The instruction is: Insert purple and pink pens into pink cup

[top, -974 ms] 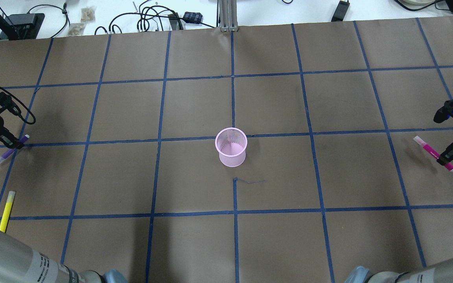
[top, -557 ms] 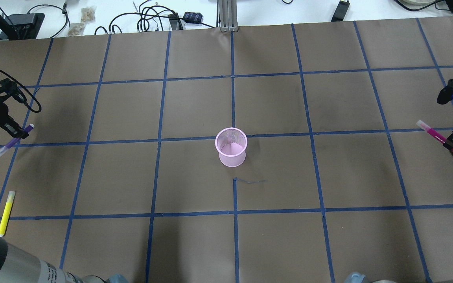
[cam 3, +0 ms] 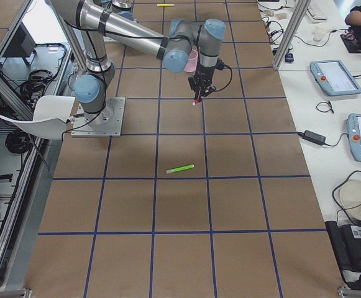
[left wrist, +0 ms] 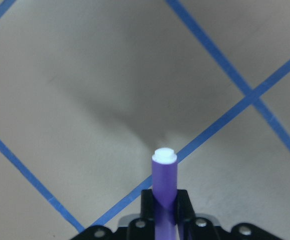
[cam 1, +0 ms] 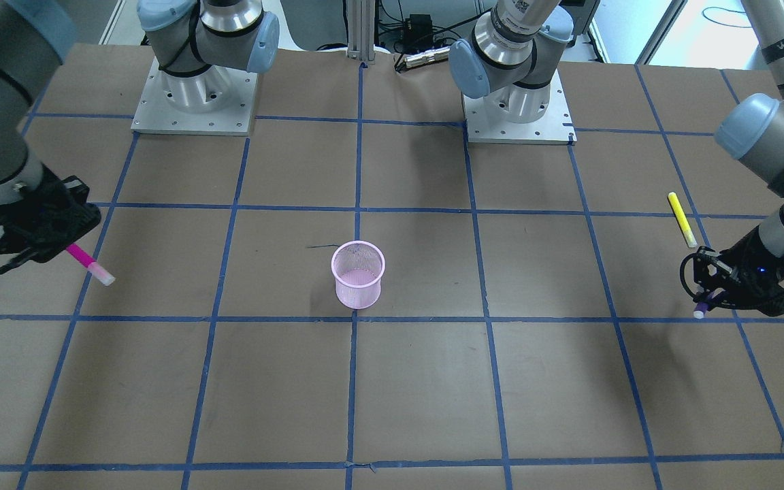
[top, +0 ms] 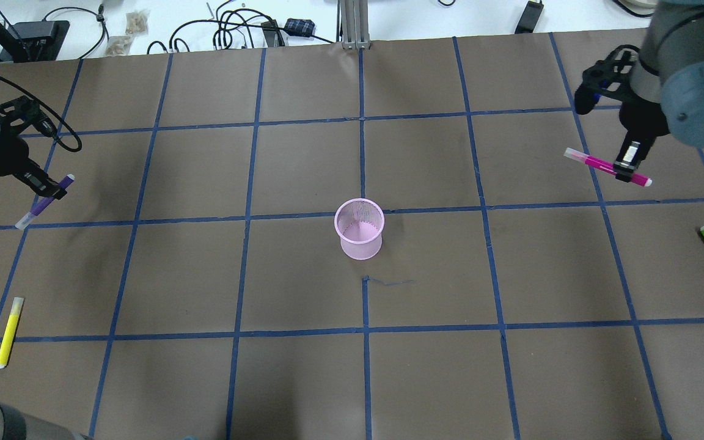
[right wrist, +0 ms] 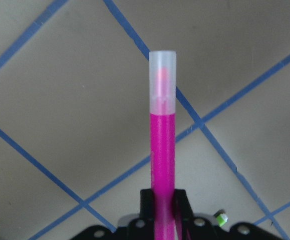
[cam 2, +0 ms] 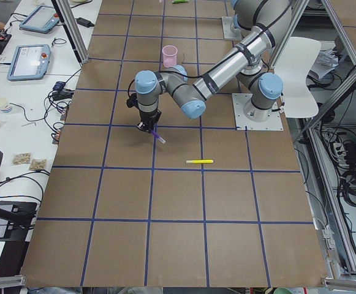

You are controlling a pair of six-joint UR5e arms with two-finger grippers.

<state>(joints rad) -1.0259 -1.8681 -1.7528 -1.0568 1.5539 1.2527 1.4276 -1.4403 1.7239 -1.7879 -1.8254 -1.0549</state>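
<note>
Both arms are stretched way out toward opposite ends of the table, wrists up off the surface. The left gripper is clamped on the purple pen, fingers pointing down-ish. The right gripper pinches the pink pen toward one end. It's probably the higher of the two, though that's hard to call from above.

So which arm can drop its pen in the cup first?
Probably right: the right end effector holds the pink pen high, slightly nearer the cup than the left end effector with the purple pen.
</note>
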